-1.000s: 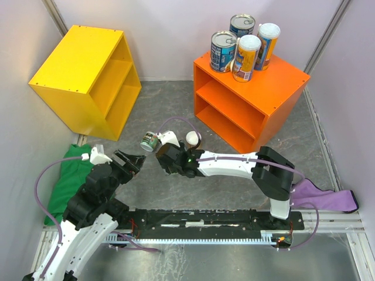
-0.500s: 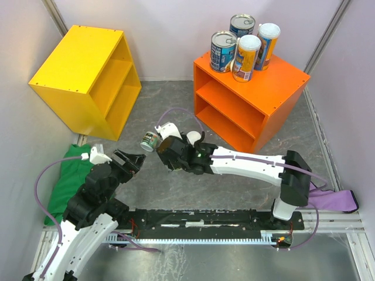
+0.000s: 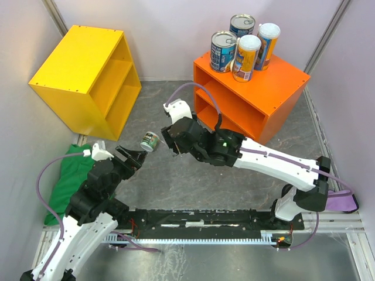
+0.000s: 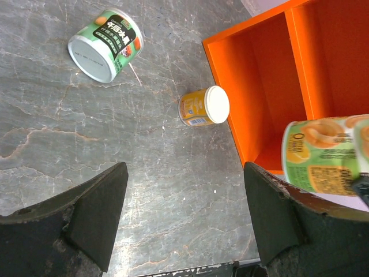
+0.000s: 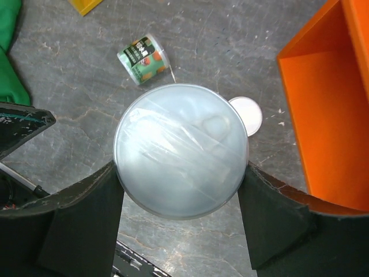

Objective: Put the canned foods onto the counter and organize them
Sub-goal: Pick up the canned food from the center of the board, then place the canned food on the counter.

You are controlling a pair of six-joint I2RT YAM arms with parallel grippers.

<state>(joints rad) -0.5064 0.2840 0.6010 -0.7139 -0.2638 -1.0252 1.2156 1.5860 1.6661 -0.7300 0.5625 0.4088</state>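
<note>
Pale-lidded can (image 5: 181, 144) clamped in right pincer (image 5: 181, 176); left pincer (image 4: 184, 193) agape, apparently empty.

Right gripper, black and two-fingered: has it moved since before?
Yes: the right gripper, holding a green-labelled pale-lidded can, moved up the view, nearer the bright orange box-shaped cabinet.

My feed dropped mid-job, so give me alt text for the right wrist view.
The right gripper clamps a pale-lidded can, seen lid-on, above the grey floor. Beneath are a green-labelled can on its side and a partly hidden white-lidded can; the orange counter is at right.
</note>
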